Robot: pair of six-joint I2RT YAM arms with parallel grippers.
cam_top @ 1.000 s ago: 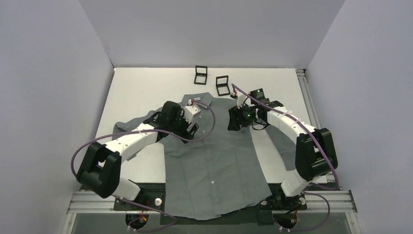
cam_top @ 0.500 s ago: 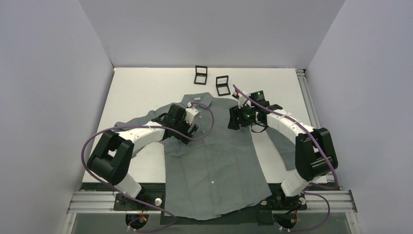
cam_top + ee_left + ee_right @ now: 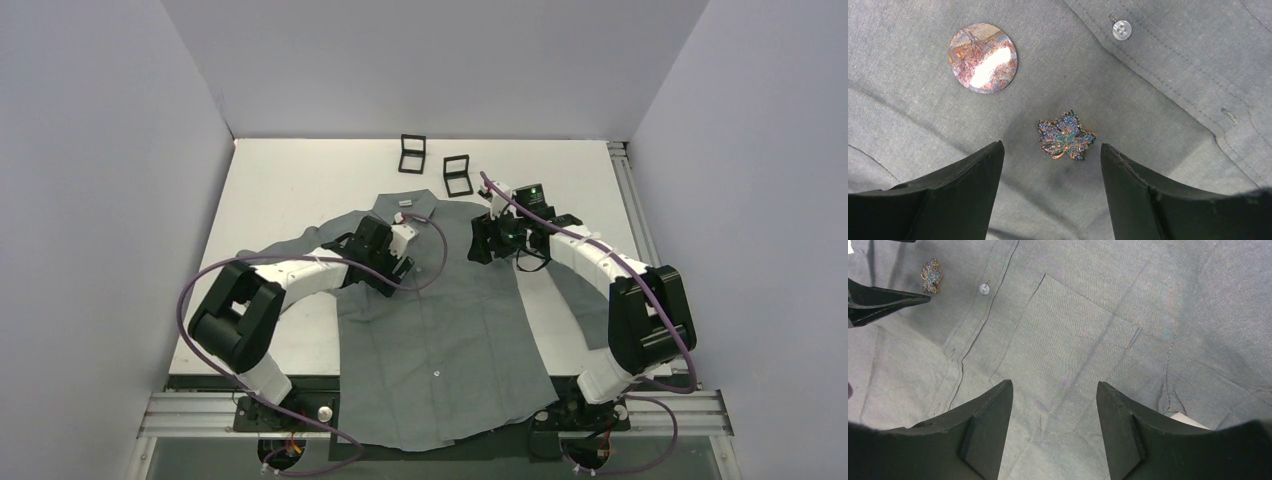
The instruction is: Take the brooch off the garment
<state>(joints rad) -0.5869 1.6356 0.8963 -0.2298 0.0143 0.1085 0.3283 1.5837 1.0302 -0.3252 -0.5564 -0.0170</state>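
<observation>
The brooch is seen on the garment at eleven o'clock from the left gripper, spread wide for approach. The right gripper is held wide nearby, likely to steady cloth.

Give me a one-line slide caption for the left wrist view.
Left gripper open over the grey shirt, straddling a blue leaf pin; round reddish-brown brooch sits up-left, untouched.

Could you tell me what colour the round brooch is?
Mottled reddish-brown with a pale sheen; the brooch shows best in the left wrist view.
</observation>
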